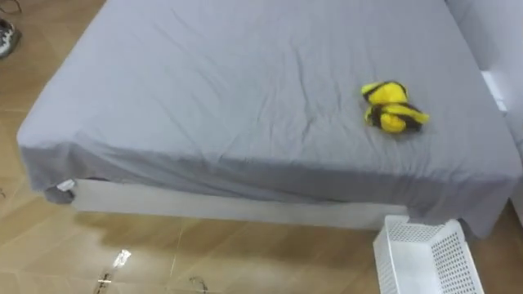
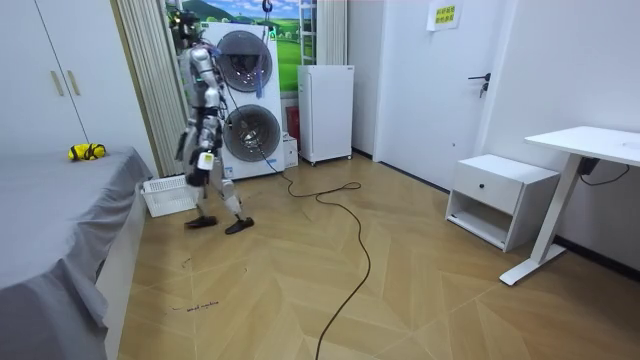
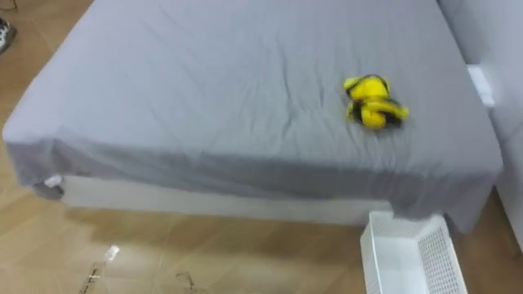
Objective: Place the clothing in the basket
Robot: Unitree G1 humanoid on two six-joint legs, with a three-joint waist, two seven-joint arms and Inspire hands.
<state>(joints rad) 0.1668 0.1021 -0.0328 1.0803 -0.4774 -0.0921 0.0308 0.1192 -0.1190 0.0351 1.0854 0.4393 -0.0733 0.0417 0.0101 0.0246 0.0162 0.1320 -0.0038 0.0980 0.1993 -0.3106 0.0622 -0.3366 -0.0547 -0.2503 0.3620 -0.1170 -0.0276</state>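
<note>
A bunched bundle of yellow-and-black clothes (image 1: 392,106) lies on the grey bed (image 1: 204,90), its long axis slanting toward the right edge. The white basket (image 1: 425,257) on the floor is cropped at the bottom. Robot's hands (image 2: 204,160): state unreadable.

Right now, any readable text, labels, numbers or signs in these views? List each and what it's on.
Nothing legible.
Wall sign, high on the white wall: yellow and green print, too small to read.
Washer stack: any labels too small to read.
Yellow clothes, basket: no print visible.
</note>
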